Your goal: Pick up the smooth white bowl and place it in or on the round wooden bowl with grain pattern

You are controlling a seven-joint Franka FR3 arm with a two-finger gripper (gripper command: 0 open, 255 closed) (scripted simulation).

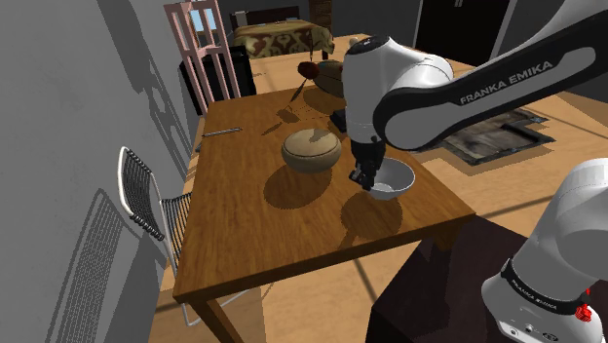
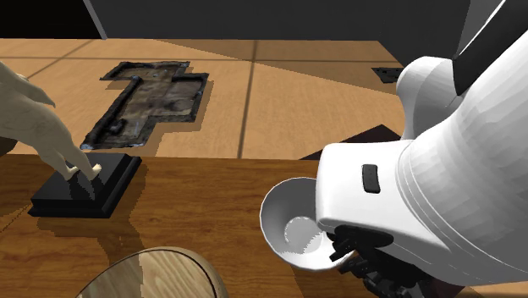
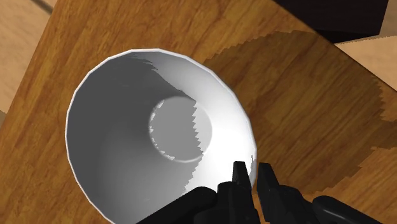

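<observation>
My gripper is shut on the rim of the smooth white bowl, one finger inside and one outside. In the shoulder view the white bowl hangs just above the wooden table, near the edge closest to the stand, and its shadow lies on the wood below. There the gripper clasps the side of the bowl that faces the round wooden bowl, which sits a short way off toward the table's middle. In the second exterior view the white bowl shows beside the arm, with the wooden bowl at the bottom edge.
A black base with a beige figure stands on the table past the white bowl. A thin utensil lies near the far left edge. A wire chair and a pink chair stand beside the table. A dark rug covers part of the floor.
</observation>
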